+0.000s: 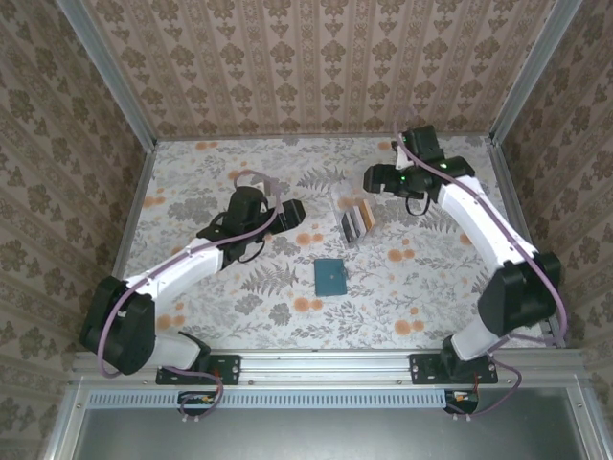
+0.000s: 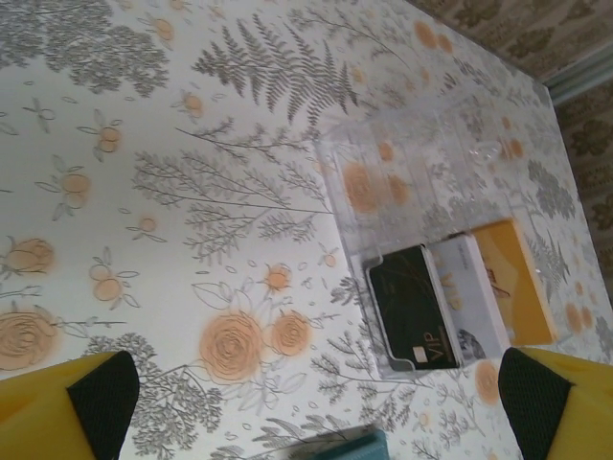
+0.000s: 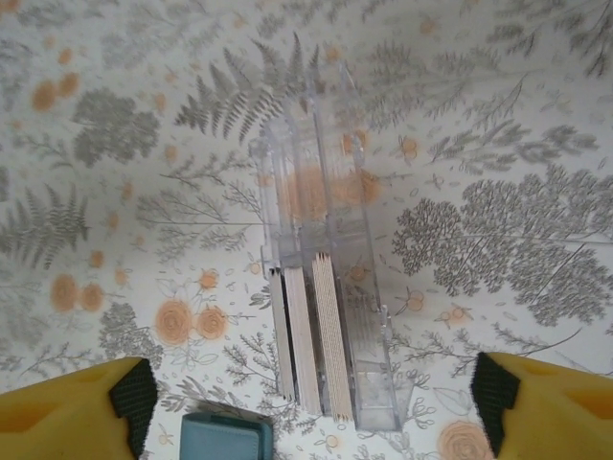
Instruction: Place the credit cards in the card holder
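The cards (image 1: 356, 222) stand on edge in a clear rack (image 2: 402, 163), probably so that fingers can pinch one from above. The left gripper (image 2: 316, 395) and right gripper (image 3: 311, 388) hang released, holding nothing. The wallet (image 1: 331, 276) lies flat near the rack, seemingly closed.

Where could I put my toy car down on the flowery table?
The far strip between the clear rack and the back wall is bare, and so is the near right patch of table between the card holder and the right arm. The middle is crowded: rack, cards, card holder, left arm.
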### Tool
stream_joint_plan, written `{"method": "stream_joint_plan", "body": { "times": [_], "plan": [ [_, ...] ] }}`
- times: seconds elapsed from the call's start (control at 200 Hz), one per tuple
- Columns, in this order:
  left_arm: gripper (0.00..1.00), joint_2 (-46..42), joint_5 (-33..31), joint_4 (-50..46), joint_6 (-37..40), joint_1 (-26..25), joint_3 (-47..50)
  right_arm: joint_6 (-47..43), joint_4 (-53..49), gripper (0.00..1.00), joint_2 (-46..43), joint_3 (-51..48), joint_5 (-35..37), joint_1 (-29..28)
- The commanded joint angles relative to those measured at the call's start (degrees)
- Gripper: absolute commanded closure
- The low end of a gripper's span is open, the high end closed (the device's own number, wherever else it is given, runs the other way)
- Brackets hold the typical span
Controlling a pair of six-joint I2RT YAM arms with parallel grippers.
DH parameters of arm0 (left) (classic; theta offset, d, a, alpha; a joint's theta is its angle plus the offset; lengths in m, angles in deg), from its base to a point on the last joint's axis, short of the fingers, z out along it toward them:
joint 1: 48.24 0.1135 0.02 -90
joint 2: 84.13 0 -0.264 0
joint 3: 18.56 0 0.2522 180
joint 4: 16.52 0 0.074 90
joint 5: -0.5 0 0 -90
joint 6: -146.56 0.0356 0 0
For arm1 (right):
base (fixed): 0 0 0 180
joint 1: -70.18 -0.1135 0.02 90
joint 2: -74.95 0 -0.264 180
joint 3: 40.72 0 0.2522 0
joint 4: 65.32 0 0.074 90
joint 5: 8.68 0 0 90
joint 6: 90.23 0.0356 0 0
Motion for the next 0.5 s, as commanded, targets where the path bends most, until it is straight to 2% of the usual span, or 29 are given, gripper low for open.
{"method": "stream_joint_plan", "body": {
  "times": [0.0,0.095,0.215,0.36,0.495],
  "plan": [
    [0.0,1.5,6.0,2.9,-3.6,3.2,1.3,-1.0,-6.8,0.15,4.8,3.3,7.0,-3.6],
    [0.0,4.5,11.0,5.1,-3.7,4.0,0.9,-1.4,-12.0,0.27,9.0,6.6,15.1,-5.8],
    [0.0,6.9,11.7,3.6,-2.7,2.6,-1.5,-2.4,-16.1,0.31,13.4,9.8,22.5,-8.4],
    [0.0,9.8,12.4,3.7,-2.8,1.0,-3.9,-2.3,-17.9,0.4,16.7,12.0,26.6,-9.8],
    [0.0,11.7,12.7,3.8,-3.1,-0.3,-5.0,-2.5,-19.1,0.45,19.0,13.7,26.8,-10.4]
  ]
}}
